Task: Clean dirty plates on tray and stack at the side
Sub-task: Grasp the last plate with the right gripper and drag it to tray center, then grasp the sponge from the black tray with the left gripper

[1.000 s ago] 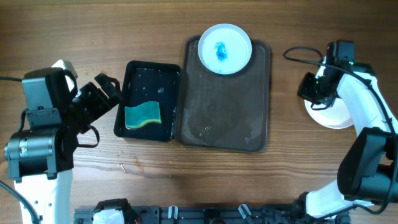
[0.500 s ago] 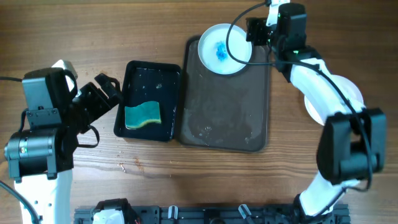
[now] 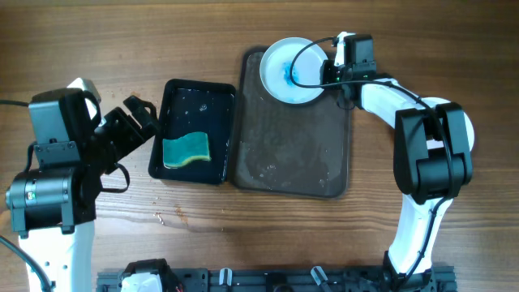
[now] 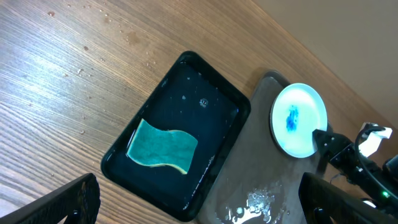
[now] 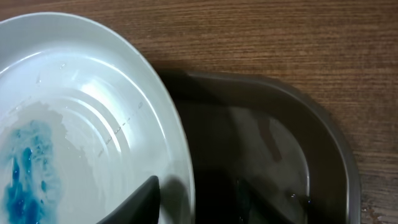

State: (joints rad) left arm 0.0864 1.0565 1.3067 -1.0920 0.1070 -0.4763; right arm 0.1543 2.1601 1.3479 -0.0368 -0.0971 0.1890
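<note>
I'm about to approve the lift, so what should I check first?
1. Right gripper straddles the rim of the plate: ok.
2. Jaws shut on that rim: not ok, a gap shows.
3. Plate wiped: not ok, blue smear at its centre.
4. Sponge lying in the black tray: ok.
5. Left gripper open, apart from the sponge: ok.

White arm links, black joints, black cables
</note>
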